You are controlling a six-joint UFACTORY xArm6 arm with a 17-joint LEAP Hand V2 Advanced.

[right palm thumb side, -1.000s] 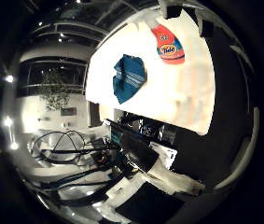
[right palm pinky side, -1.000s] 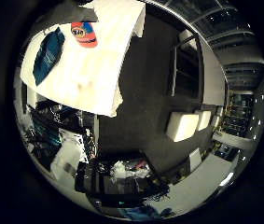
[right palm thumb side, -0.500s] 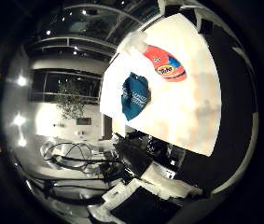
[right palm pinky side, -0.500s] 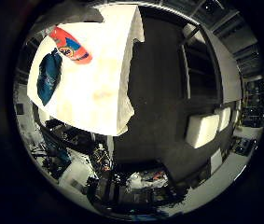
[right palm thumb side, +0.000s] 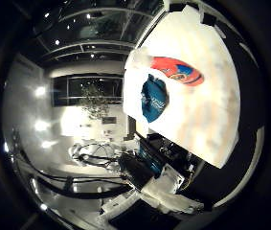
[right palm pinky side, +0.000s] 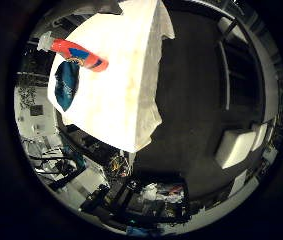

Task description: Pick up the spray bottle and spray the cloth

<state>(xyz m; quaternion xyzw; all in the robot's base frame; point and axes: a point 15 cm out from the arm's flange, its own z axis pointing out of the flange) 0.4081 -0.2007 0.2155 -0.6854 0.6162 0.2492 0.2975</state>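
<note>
**Inspector A:** Begin with the largest item.

**Inspector B:** The dark floor (right palm pinky side: 196, 120) fills much of the little-finger-side view. Standing on it is the worktop (right palm pinky side: 126, 95), draped in a white cover whose edges hang loose at the corners. It sits well away from the palm in both views.

**Inspector A:** And round about it?

**Inspector B:** A pale box-like unit (right palm pinky side: 236, 145) stands on the floor, well apart from the worktop. A clutter of dark equipment (right palm pinky side: 146, 195) lies beyond the worktop's near corner. Through the thumb-side view, a glazed wall with a leafy plant (right palm thumb side: 94, 98) behind it.

**Inspector A:** The task items?

**Inspector B:** The blue cloth (right palm thumb side: 154, 98), crumpled, lies on the white cover near one edge of the worktop. The spray bottle (right palm thumb side: 175, 71), red-orange with a pale trigger head, stands upright just beside the cloth; whether the two touch, I cannot tell. The bottle's head points upward.

**Inspector A:** The robot hand?

**Inspector B:** No part of it shows clearly in either view. Whether its fingers are spread or curled, I cannot tell.
</note>
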